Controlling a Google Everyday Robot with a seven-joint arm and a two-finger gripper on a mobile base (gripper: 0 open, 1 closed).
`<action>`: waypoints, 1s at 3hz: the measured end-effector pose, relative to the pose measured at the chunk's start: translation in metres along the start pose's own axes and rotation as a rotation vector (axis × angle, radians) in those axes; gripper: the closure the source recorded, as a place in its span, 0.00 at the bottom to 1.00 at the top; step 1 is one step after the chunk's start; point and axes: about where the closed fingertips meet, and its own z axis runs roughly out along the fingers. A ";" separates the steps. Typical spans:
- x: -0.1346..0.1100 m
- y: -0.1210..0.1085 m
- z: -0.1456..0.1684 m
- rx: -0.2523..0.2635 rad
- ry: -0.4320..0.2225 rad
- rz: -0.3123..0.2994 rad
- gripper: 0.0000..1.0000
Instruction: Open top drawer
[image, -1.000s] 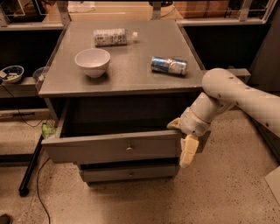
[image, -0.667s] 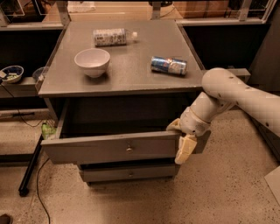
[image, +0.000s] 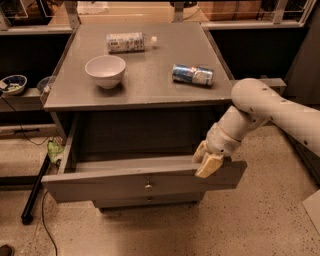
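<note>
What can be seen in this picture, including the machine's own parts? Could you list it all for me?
cabinet: one, grey, centre of view
top drawer: one, grey, pulled out from the cabinet
knob: one, metal, centre of the drawer front
lower drawer front: one showing, grey, under the top drawer
bowl: one, white, upright on the cabinet top, left side
bottle: one, clear with pale label, lying at the back of the top
can: one, blue and silver, lying on the right of the top
small bowl: one, dark-rimmed, on a shelf far left
arm: one, white, reaching in from the right
gripper: one, cream, at the drawer front's top edge, near its right end
</note>
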 end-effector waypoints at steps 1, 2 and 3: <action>0.000 0.000 0.000 0.000 0.000 0.000 0.94; 0.000 0.009 -0.004 -0.044 -0.058 -0.017 1.00; 0.001 0.009 -0.002 -0.045 -0.060 -0.018 1.00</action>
